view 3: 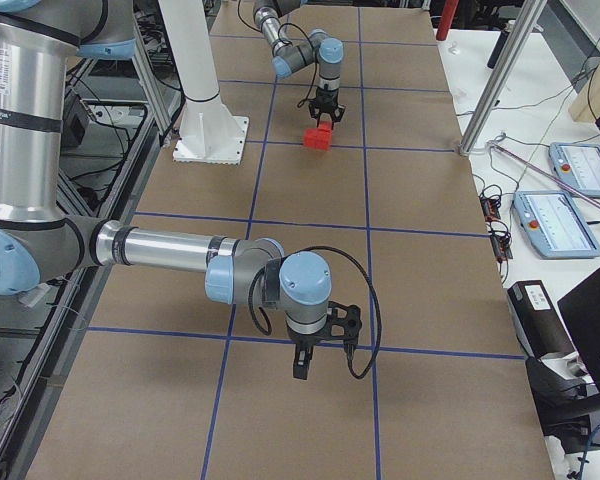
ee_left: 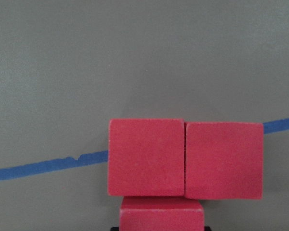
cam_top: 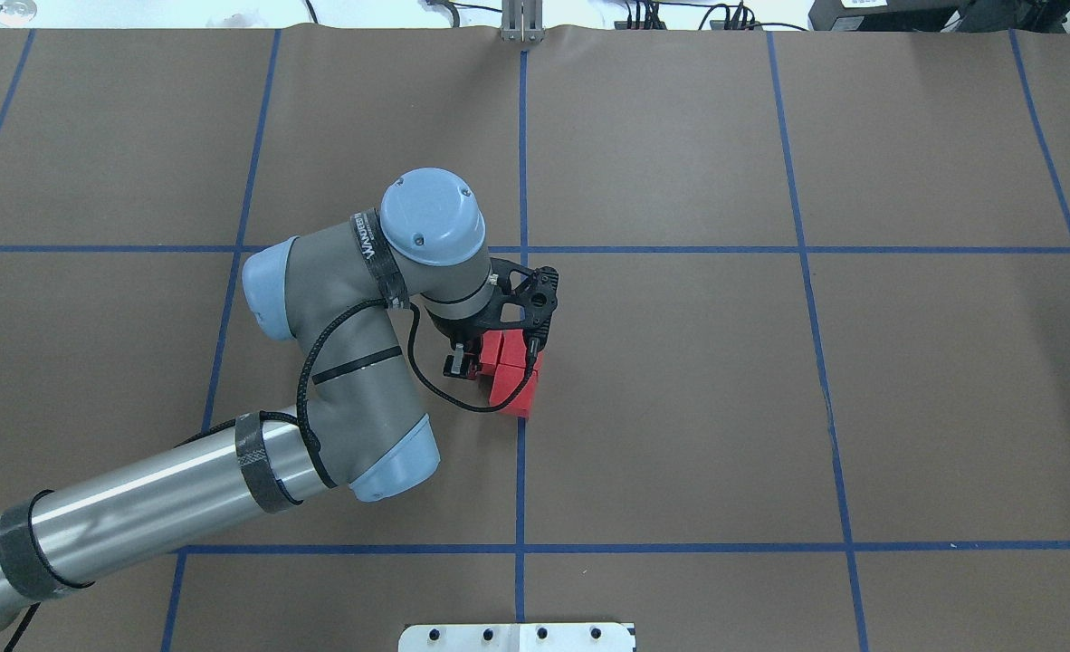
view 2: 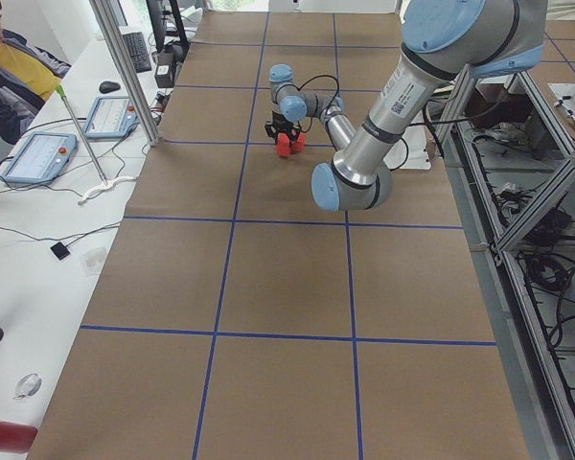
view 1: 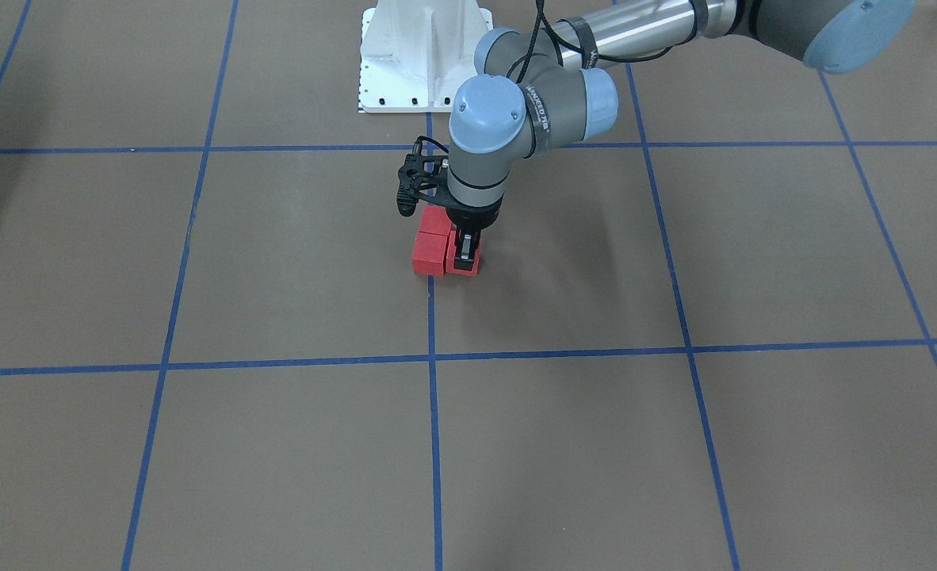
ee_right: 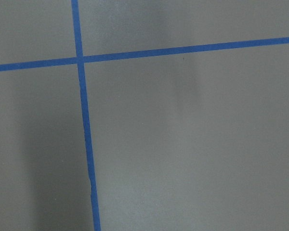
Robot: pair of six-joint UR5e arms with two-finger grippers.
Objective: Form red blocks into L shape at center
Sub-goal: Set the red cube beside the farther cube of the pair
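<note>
1. Three red blocks (view 1: 429, 254) sit touching in an L at the center (view 1: 405, 317) of the brown worktop (view 1: 595, 444), on the middle blue tape line (view 1: 434, 444).
2. The left claw (view 1: 464, 255) stands upright over the third block (ee_left: 162, 214), at 9 o'clock of the pair's far block seen overhead; it grips the block.
3. The right claw (view 3: 300, 372) hangs well apart; its opening cannot be told.

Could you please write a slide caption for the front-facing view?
Left gripper over one red block, forming an L with two others at the centre line.
</note>
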